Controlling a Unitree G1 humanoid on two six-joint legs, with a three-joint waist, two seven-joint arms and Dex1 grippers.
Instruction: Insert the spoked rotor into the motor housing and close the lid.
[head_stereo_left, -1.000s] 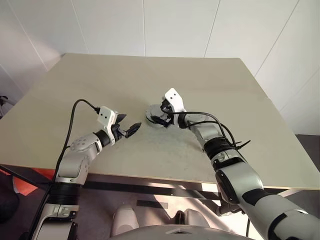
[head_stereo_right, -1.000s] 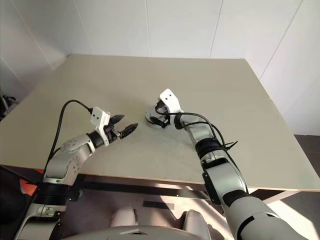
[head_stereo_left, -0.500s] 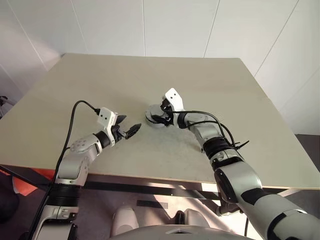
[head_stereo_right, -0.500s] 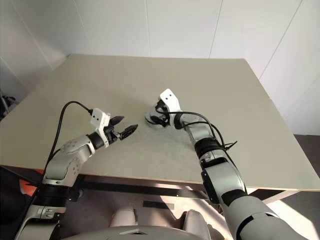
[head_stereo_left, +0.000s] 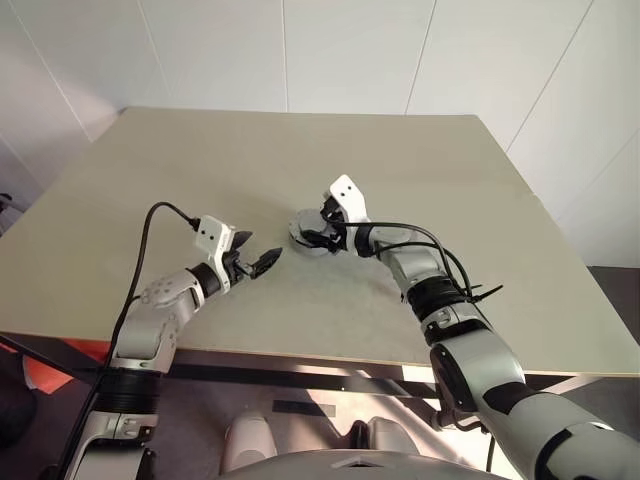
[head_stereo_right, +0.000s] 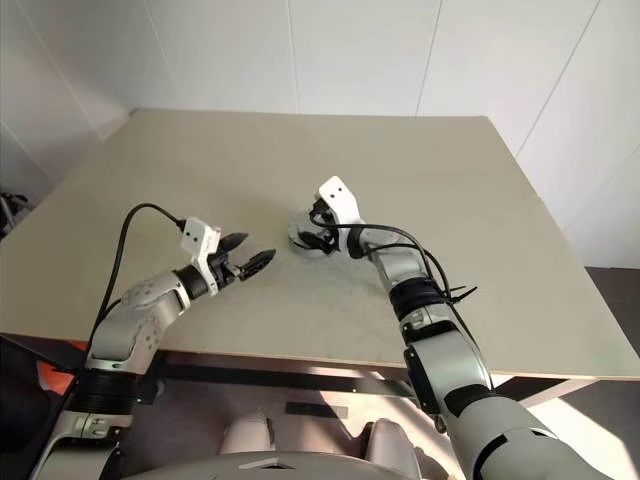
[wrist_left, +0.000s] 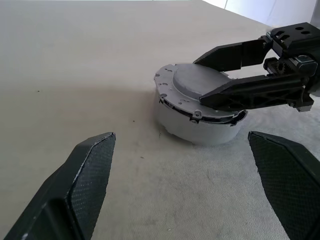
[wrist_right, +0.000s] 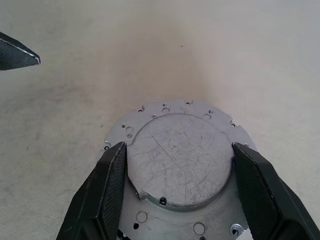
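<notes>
**Two grippers at the housing, mid-table**

Head view: motor housing (head_stereo_left: 305, 233) sits mid-table (head_stereo_left: 480, 200), far from every edge, w/ bare room all round.

L wrist view: left gripper (wrist_left: 190, 190) open, short of the housing.

R wrist view: right gripper (wrist_right: 182, 190) fingers bracket the lid (wrist_right: 180, 160), grip unclear.

Beige table (head_stereo_left: 200, 160), white panelled walls (head_stereo_left: 350, 50) behind, daylight from the right
</notes>
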